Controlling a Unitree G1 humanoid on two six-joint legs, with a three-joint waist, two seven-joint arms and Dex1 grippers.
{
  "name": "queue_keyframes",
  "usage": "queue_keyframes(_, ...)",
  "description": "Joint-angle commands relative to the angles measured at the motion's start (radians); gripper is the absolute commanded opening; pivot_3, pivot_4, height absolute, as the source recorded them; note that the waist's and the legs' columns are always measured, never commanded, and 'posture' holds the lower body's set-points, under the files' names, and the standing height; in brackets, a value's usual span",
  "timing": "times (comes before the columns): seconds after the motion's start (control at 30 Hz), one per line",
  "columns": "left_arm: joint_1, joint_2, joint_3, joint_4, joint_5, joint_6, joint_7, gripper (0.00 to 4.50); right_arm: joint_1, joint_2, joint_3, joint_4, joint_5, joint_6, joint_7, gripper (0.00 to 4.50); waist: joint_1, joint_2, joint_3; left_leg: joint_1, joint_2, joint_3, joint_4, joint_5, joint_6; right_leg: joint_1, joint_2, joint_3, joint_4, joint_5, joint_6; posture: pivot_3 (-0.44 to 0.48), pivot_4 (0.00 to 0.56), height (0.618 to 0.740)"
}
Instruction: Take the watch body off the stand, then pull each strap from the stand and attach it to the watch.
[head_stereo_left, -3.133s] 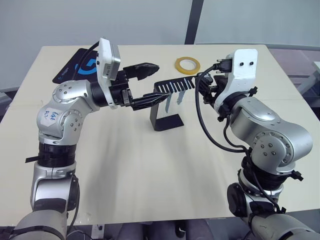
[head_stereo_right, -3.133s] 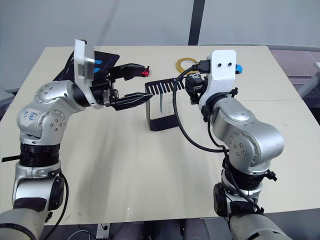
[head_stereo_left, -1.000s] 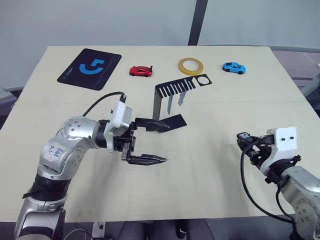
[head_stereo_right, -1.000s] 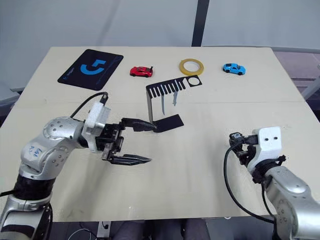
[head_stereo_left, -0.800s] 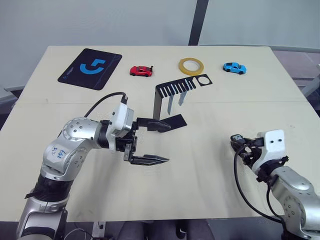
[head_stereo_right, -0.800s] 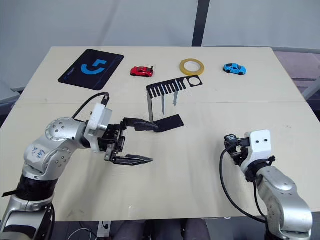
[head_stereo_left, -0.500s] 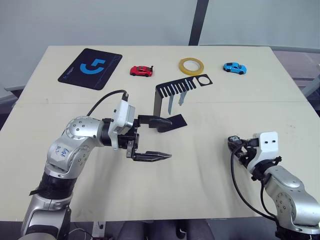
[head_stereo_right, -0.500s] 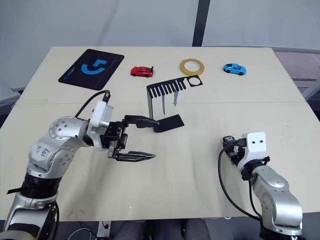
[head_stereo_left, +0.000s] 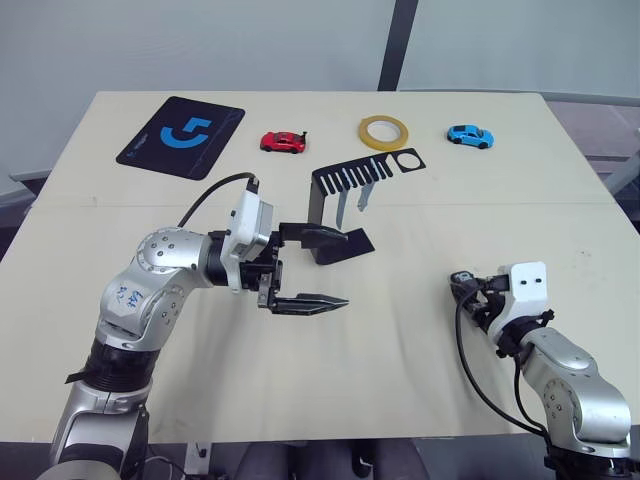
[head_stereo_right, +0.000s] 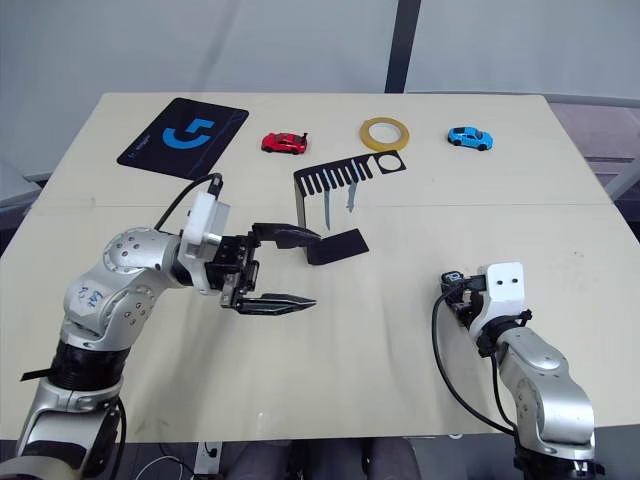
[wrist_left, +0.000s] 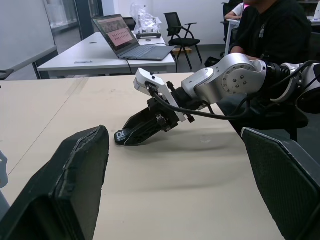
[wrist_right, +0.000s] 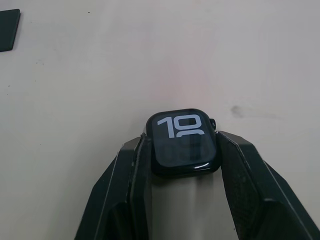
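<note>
The black stand (head_stereo_left: 348, 176) is upright at the table's middle, and two pale straps (head_stereo_left: 342, 208) (head_stereo_left: 365, 197) hang from its slotted top plate. My right gripper (head_stereo_left: 461, 290) lies low on the table at the right. It is shut on the watch body (wrist_right: 184, 142), whose screen faces up and shows white digits. The left wrist view shows that right gripper (wrist_left: 145, 129) resting on the table. My left gripper (head_stereo_left: 346, 268) is wide open just in front of the stand's base. It points right and holds nothing.
At the back of the table lie a black mat with a blue logo (head_stereo_left: 180, 136), a red toy car (head_stereo_left: 281, 141), a yellow tape ring (head_stereo_left: 383, 129) and a blue toy car (head_stereo_left: 468, 134). Beyond the table, a person (wrist_left: 275, 30) sits near a laptop (wrist_left: 125, 37).
Three seconds ago both grippers were up at the stand. The right has come down to the table holding the watch body. Over the last second the open left gripper crept right toward the stand.
</note>
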Motion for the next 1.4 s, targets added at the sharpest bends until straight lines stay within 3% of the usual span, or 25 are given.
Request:
queue_keyframes(0.03, -0.008, 0.005, 0.003, -0.02, 0.004, -0.008, -0.001, 4.5, 0.003, -0.008, -0.025, -0.01, 0.006, -0.01, -0.005, 1.55, 0.0, 0.0, 0.0, 0.0, 0.0, 0.0, 0.0, 0.0, 0.0, 0.0, 0.0, 0.0, 0.0, 0.0, 0.0, 0.0, 0.15, 0.732)
queue_keyframes(0.17, -0.008, 0.006, 0.002, -0.021, 0.006, -0.009, -0.004, 4.5, 0.008, -0.009, -0.029, -0.014, 0.012, -0.004, -0.004, 1.55, 0.0, 0.0, 0.0, 0.0, 0.0, 0.0, 0.0, 0.0, 0.0, 0.0, 0.0, 0.0, 0.0, 0.0, 0.0, 0.0, 0.15, 0.732)
queue_keyframes(0.23, -0.007, 0.004, 0.003, -0.02, 0.005, -0.01, -0.004, 4.5, 0.013, -0.01, -0.036, -0.022, 0.019, 0.003, -0.005, 2.62, 0.0, 0.0, 0.0, 0.0, 0.0, 0.0, 0.0, 0.0, 0.0, 0.0, 0.0, 0.0, 0.0, 0.0, 0.0, 0.0, 0.15, 0.732)
queue_keyframes(0.27, -0.007, 0.004, 0.003, -0.02, 0.005, -0.01, -0.004, 4.5, 0.015, -0.01, -0.039, -0.024, 0.021, 0.006, -0.005, 2.87, 0.0, 0.0, 0.0, 0.0, 0.0, 0.0, 0.0, 0.0, 0.0, 0.0, 0.0, 0.0, 0.0, 0.0, 0.0, 0.0, 0.15, 0.732)
queue_keyframes(0.37, -0.001, 0.0, 0.009, -0.014, 0.004, -0.006, 0.007, 4.5, 0.028, -0.017, -0.055, -0.052, 0.036, 0.023, 0.0, 4.31, 0.001, 0.0, 0.0, 0.0, 0.0, 0.0, 0.0, 0.0, 0.0, 0.0, 0.0, 0.0, 0.0, 0.0, 0.0, 0.0, 0.15, 0.732)
queue_keyframes(0.4, 0.001, 0.0, 0.011, -0.013, 0.003, -0.006, 0.009, 4.5, 0.032, -0.02, -0.06, -0.06, 0.042, 0.028, 0.0, 4.45, 0.001, 0.0, 0.0, 0.0, 0.0, 0.0, 0.0, 0.0, 0.0, 0.0, 0.0, 0.0, 0.0, 0.0, 0.0, 0.0, 0.15, 0.732)
queue_keyframes(0.53, 0.06, 0.03, 0.048, -0.029, -0.012, 0.024, 0.031, 4.5, 0.105, -0.079, -0.134, -0.166, 0.097, 0.079, 0.045, 4.45, 0.001, 0.0, 0.0, 0.0, 0.0, 0.0, 0.0, 0.0, 0.0, 0.0, 0.0, 0.0, 0.001, 0.0, 0.0, 0.0, 0.15, 0.732)
queue_keyframes(0.7, 0.204, 0.11, 0.167, -0.048, -0.036, 0.077, 0.076, 4.5, 0.26, -0.228, -0.301, -0.224, 0.206, 0.065, 0.255, 4.45, 0.002, 0.0, 0.0, 0.0, 0.002, -0.001, 0.0, 0.0, 0.0, 0.0, 0.0, -0.001, 0.0, 0.0, 0.0, 0.0, 0.15, 0.732)
queue_keyframes(0.87, 0.428, 0.209, 0.372, 0.002, -0.033, 0.088, 0.084, 4.5, 0.445, -0.372, -0.501, -0.116, 0.236, -0.03, 0.533, 4.45, 0.006, 0.0, 0.0, 0.001, 0.003, 0.0, -0.001, 0.0, 0.001, 0.001, -0.001, 0.001, 0.0, 0.0, 0.0, 0.0, 0.15, 0.732)
queue_keyframes(1.13, 0.652, 0.285, 0.603, 0.202, 0.086, -0.089, 0.086, 4.5, 0.573, -0.441, -0.701, 0.026, 0.245, -0.094, 0.718, 4.45, 0.021, 0.0, 0.0, 0.009, 0.004, 0.004, -0.003, -0.003, 0.003, 0.006, -0.003, 0.002, -0.002, 0.0, 0.0, 0.0, 0.15, 0.732)
queue_keyframes(1.23, 0.66, 0.277, 0.624, 0.201, 0.074, -0.094, 0.1, 4.5, 0.573, -0.437, -0.708, 0.062, 0.228, -0.133, 0.729, 4.45, 0.026, -0.001, -0.001, 0.01, 0.004, 0.004, -0.003, -0.004, 0.004, 0.006, -0.004, 0.002, -0.002, 0.0, -0.001, 0.0, 0.15, 0.732)
queue_keyframes(1.4, 0.621, 0.233, 0.55, 0.107, 0.067, -0.087, 0.144, 4.5, 0.507, -0.432, -0.657, 0.09, 0.23, -0.172, 0.709, 4.45, 0.024, -0.001, -0.001, 0.011, 0.004, 0.005, -0.002, -0.005, 0.004, 0.007, -0.006, 0.005, -0.001, 0.0, -0.001, 0.0, 0.15, 0.732)
